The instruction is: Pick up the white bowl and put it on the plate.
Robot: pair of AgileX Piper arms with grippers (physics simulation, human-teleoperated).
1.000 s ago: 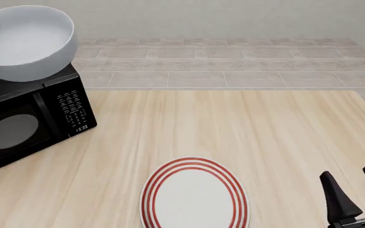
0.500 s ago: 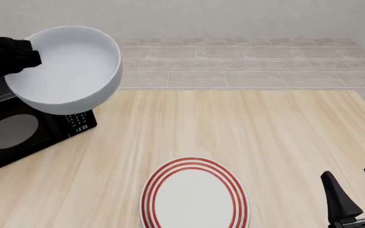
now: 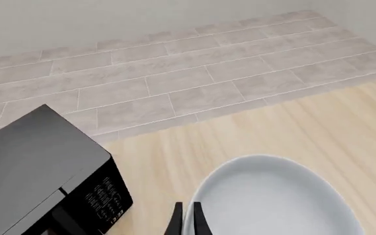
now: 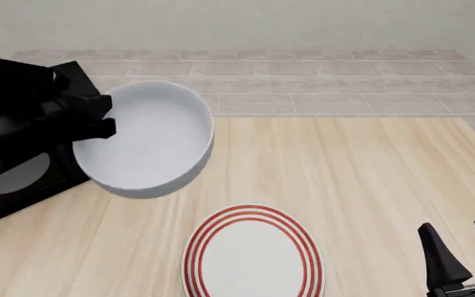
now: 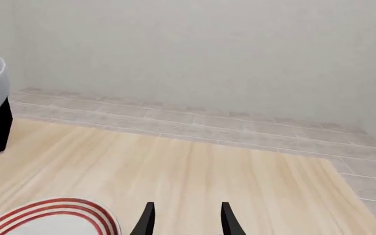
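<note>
The left gripper (image 4: 106, 117) had its jaws clamped on the left rim of the white bowl (image 4: 146, 139), one finger inside and one outside, as the left wrist view showed where the thin dark fingertips (image 3: 189, 221) pinched the rim. The bowl hung in the air, tilted with its opening toward the camera, in front of the right end of the black microwave (image 4: 10, 167) at the far left of the table (image 4: 361, 185).

The plate (image 4: 252, 253) with its red rings lay flat at the near middle of the table. It sat to the right of and nearer than the bowl, and lower, with bare wood between them in the front view. The carry therefore appeared to call for travel rightward, toward the near edge, and down, with the bowl levelled before release.

The right gripper (image 4: 462, 250) rested at the near right corner, jaws spread apart and holding nothing. It was closer to the plate than the left arm, but it had no part in the carry.
</note>
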